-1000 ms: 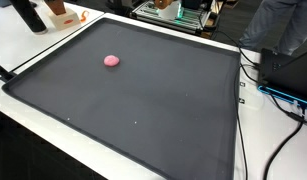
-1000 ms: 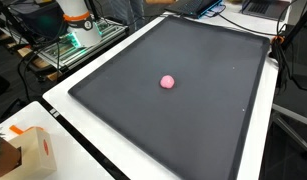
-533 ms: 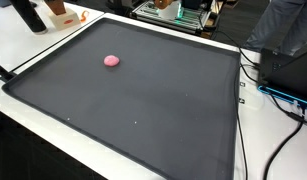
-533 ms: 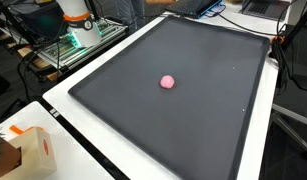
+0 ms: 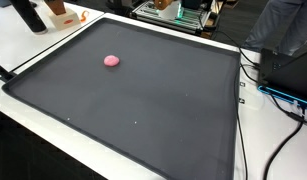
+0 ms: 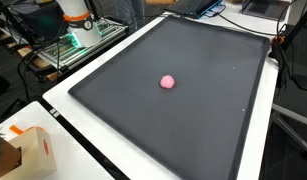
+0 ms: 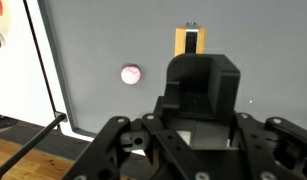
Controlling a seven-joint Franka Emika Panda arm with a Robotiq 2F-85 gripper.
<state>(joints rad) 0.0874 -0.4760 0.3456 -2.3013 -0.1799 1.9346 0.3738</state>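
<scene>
Robotics lab or workshop: a large black mat (image 5: 153, 100) covers a white table (image 5: 43, 40). Around it are loose cables (image 5: 283, 143), a wire cart of lit electronics (image 6: 65, 45) and a laptop (image 6: 205, 8).

Over a white flat tabletop (image 5: 38, 45), a wide dark grey rectangular mat (image 5: 163, 110) with a thin black border, matte and evenly lit, with no hard shadow. At one edge, thin black cables (image 5: 255, 72) and the bright blue lit edge of a black laptop. On a white corner, a small pale cream box (image 6: 33, 152). Behind, a metal wire rack (image 6: 68, 45) with green-glowing equipment. Beyond the tabletop edge in the wrist view, light brown wooden floor (image 7: 23, 160).
</scene>
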